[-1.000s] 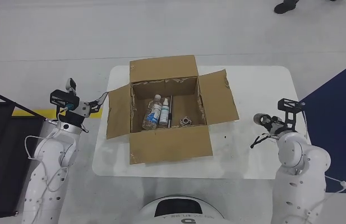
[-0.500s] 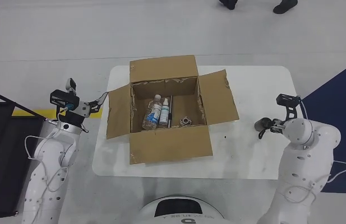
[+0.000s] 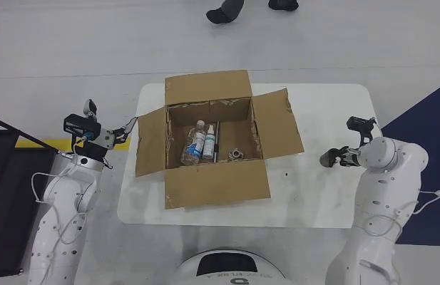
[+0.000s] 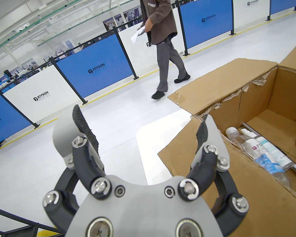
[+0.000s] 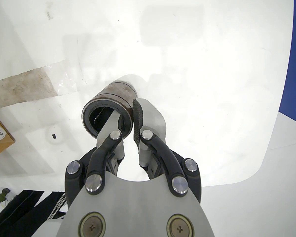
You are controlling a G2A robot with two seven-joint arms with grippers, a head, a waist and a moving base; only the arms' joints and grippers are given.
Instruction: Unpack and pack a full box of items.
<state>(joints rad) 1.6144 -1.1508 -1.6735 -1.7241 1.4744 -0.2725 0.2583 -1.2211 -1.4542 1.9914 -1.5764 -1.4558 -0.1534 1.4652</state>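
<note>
Cardboard box point(image 3: 216, 184) stands open, flaps spread, at the middle of the white table point(image 3: 326, 107), with bottles point(image 3: 198, 142) and a metal flange point(image 3: 236, 152) inside. Right of it, over the table, the right tool point(image 5: 128, 114) pinches a steel linear bearing point(image 5: 108, 104) by its wall. The left tool point(image 4: 141, 113) gapes wide beyond the table's left edge.
</note>
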